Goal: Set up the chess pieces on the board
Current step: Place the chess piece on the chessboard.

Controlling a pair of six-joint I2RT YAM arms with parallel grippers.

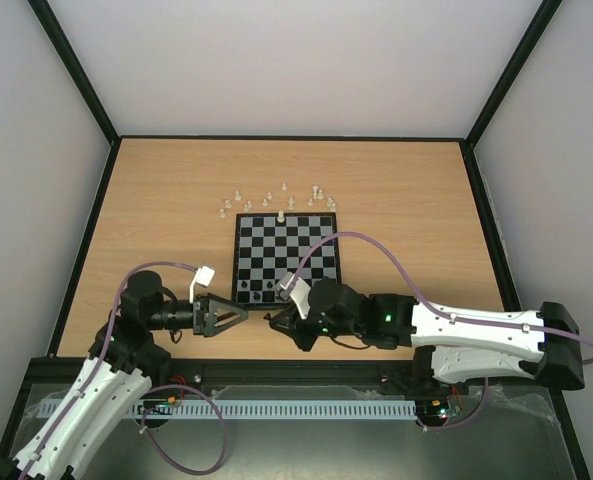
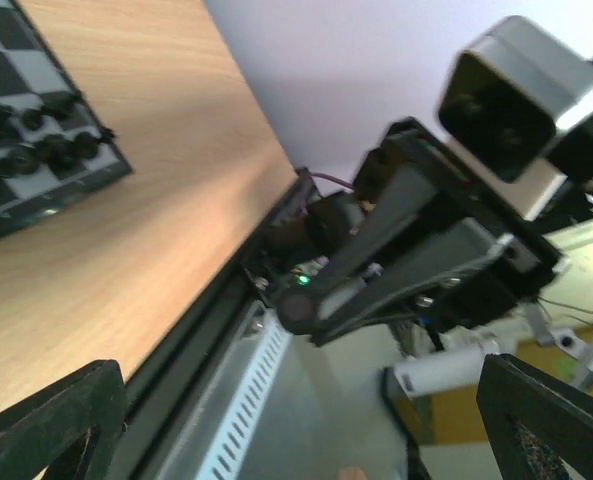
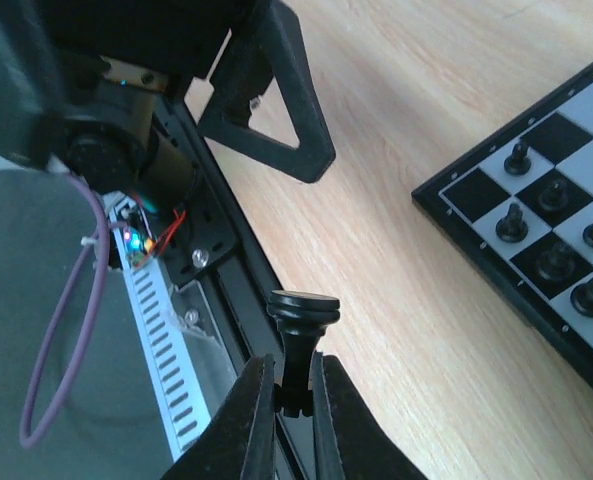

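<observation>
Black-and-grey board (image 1: 287, 250), one only, sits mid-counter (image 1: 156, 200).

Top view:
- The cream chess pieces (image 1: 276, 198) lie strewn on the counter just beyond the board's far edge. There are roughly a dozen, too small for a firm count.
- One cream piece (image 1: 281, 215) stands on the far rank.
- The dark pieces (image 1: 261, 291) are gathered on the near ranks toward the left corner; I cannot count them here.
- Off the board's near edge, the right fingers (image 1: 276, 318) and left fingers (image 1: 234, 311) point at each other, near but apart.

Left wrist view:
- The left fingers are spread wide with nothing between them.
- The right fingers show opposite.
- A board corner with blurred dark pieces sits upper left.

Right wrist view:
- The right fingers are pinching one black piece (image 3: 301, 315) by its head end, with the round base pointing away from the wrist.
- The piece hangs off the board, over the counter near its front edge.
- Six dark pieces stand on the visible board corner.

Judgement:
- The step in hand is placing a dark piece.
- The task looks early, since nearly all the cream set lies off the board.
- The next move calls for getting the piece base-down, possibly by a pass to the open left fingers.
- It then needs lowering onto a vacant near-rank square without toppling its neighbours.
</observation>
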